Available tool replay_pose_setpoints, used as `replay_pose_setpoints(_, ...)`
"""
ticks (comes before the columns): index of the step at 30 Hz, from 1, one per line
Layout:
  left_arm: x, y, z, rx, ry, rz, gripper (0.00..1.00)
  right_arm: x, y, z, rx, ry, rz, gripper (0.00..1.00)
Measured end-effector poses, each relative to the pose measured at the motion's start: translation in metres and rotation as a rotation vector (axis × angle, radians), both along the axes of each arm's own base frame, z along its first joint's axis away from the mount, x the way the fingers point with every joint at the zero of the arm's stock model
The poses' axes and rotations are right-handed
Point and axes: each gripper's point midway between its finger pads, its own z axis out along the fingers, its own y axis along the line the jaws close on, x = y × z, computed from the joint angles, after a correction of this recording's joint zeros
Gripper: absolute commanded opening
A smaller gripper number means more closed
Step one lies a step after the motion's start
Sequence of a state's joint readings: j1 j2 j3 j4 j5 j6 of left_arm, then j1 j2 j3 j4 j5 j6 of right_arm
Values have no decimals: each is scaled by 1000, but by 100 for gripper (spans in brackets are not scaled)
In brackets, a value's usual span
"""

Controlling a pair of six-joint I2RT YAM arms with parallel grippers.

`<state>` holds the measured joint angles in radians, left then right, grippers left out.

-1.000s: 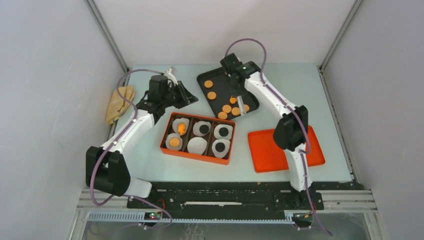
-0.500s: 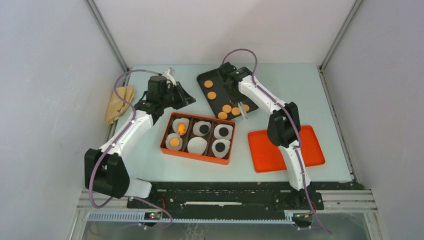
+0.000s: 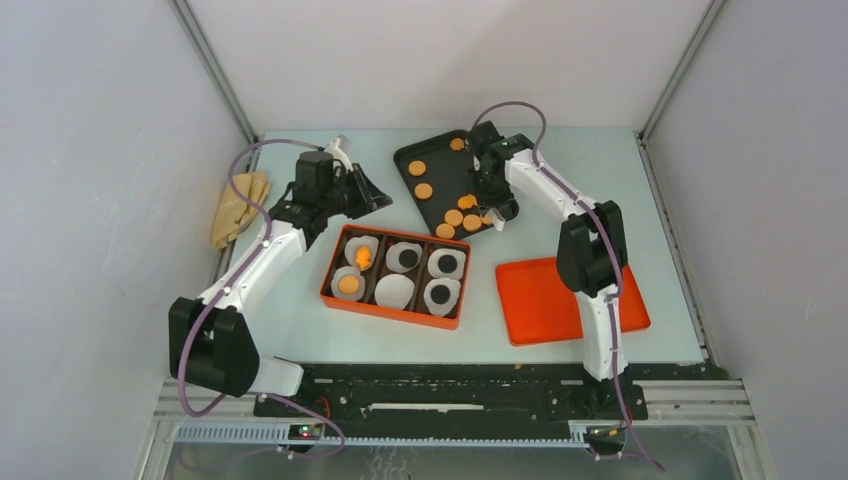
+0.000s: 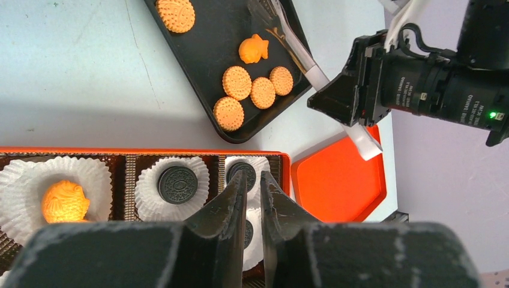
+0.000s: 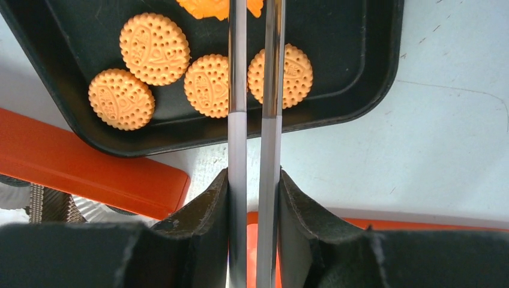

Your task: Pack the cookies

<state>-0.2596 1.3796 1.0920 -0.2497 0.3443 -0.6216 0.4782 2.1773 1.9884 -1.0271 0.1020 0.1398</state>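
Several round orange-brown cookies (image 3: 424, 190) and a fish-shaped one (image 4: 252, 49) lie in the black tray (image 3: 440, 165). The orange box (image 3: 395, 312) holds white liners: one with a fish cookie (image 4: 64, 201), one with a round orange cookie (image 3: 348, 285), three with dark cookies (image 4: 177, 184), and one bare. My right gripper (image 5: 253, 177) is shut on metal tongs (image 5: 237, 90), whose blades reach over the tray's round cookies (image 5: 155, 49); their tips run out of the wrist view. My left gripper (image 4: 253, 177) hovers over the bare table behind the box, jaws a narrow gap apart, nothing between them.
An orange lid (image 3: 570, 300) lies to the right of the box, near the right arm's base. A tan cloth (image 3: 238, 205) is bunched at the table's left edge. The right arm (image 4: 414, 90) hangs just beyond the tray in the left wrist view.
The right arm has come down lower over the black tray, carrying the tongs toward the tray's near right corner. The left arm has stayed put.
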Motion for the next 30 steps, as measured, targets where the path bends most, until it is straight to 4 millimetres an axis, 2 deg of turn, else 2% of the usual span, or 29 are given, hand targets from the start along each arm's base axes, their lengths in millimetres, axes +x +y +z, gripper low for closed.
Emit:
replay_pose_setpoints(4, 0, 0, 1, -1, -3, 0, 18, 4, 3, 7, 43, -26, 4, 36)
replay_pose_setpoints(10, -1, 0, 4, -3, -11, 0, 18, -2, 32, 14, 128, -36, 70, 41)
replay_pose_setpoints(15, -1, 0, 5, -3, -13, 0, 18, -10, 47, 15, 152, -29, 108, 43)
replay_pose_setpoints(20, -1, 0, 5, -4, -12, 1, 18, -17, 59, 14, 154, -26, 142, 43)
replay_pose_setpoints(23, -1, 0, 5, -5, -11, 1, 18, -23, 63, 7, 139, -20, 165, 48)
replay_pose_setpoints(26, -1, 0, 5, -6, -11, 2, 18, -33, 67, 0, 115, -4, 193, 49)
replay_pose_setpoints(30, -1, 0, 5, -8, -9, 3, 18, -37, 75, 3, 107, -14, 219, 49)
